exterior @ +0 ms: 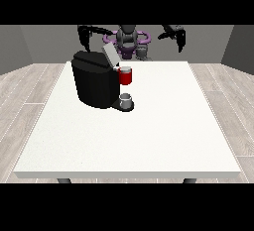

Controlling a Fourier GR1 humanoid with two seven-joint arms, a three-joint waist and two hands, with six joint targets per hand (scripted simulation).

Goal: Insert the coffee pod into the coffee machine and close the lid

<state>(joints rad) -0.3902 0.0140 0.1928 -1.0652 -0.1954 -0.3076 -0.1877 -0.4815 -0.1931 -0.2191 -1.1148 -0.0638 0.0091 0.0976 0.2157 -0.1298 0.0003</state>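
While the black coffee machine (pixel 94 84) stands at about ten o'clock on the white tabletop (pixel 149 136), its lid (pixel 110 54) is tilted up. A red thing at the machine (pixel 126 76) sits above a grey thing (pixel 126 100) on the base. The hand at the view's left (pixel 85 39) and the hand at the view's right (pixel 180 40) hang above the far edge; their fingers cannot be made out.

You have a black coffee machine (pixel 94 84) on the white counter (pixel 149 136), lid (pixel 110 54) raised, a grey thing (pixel 126 99) at its base.
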